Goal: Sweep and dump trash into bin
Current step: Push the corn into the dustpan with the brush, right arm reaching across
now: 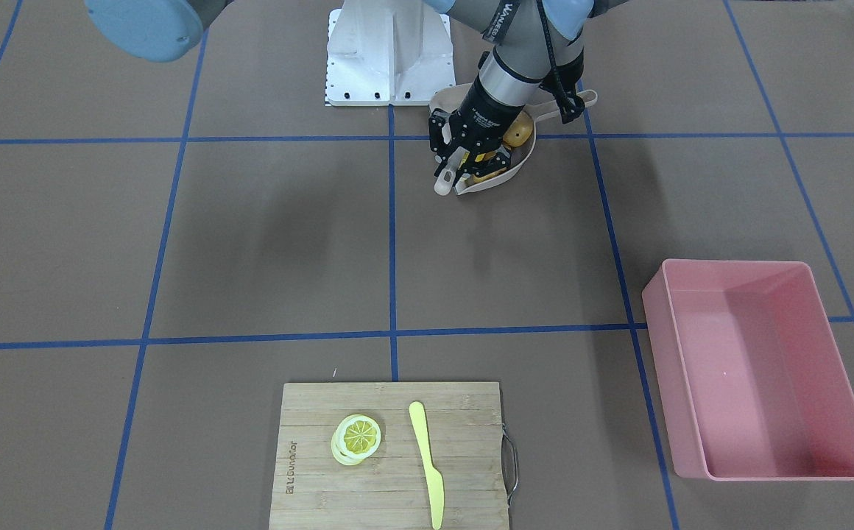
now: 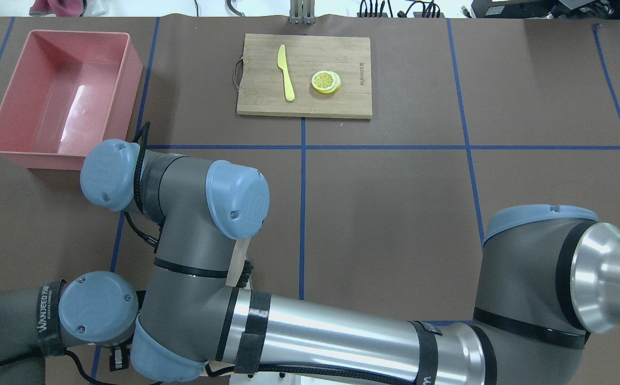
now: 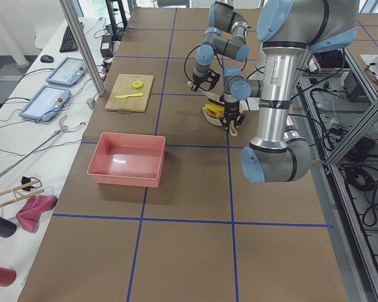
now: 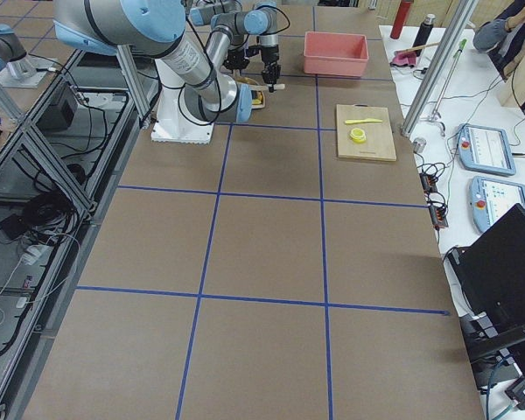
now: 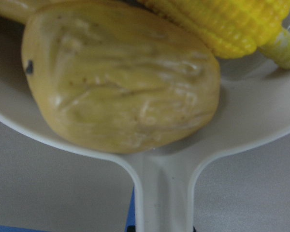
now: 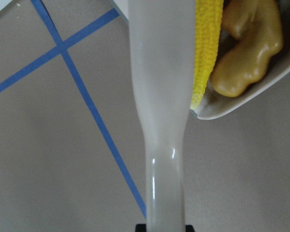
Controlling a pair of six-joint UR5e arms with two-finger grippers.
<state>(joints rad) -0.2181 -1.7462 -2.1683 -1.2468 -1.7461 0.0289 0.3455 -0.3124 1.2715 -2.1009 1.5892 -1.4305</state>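
Dustpan (image 5: 261,121), trash (image 5: 121,77) aboard, clamped in my left tool (image 1: 568,109), right tool (image 1: 464,158) gripping sweeper (image 6: 159,96): best carried level to corner bin (image 1: 677,361).

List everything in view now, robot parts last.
bin: one, pink, empty, robot's far left.
dustpan: one, beige, close to robot.
corn cob: one, yellow, in dustpan.
potato: one, brown, in dustpan by handle.
ginger root: one, tan, at dustpan's lip.
sweeper: one, beige, at dustpan's mouth.
cutting board: one, wooden, far centre.
lemon slice: one, yellow, on board.
knife: one, pale yellow, on board.
left hand: one, black, gripping dustpan handle.
right hand: one, black, gripping sweeper.
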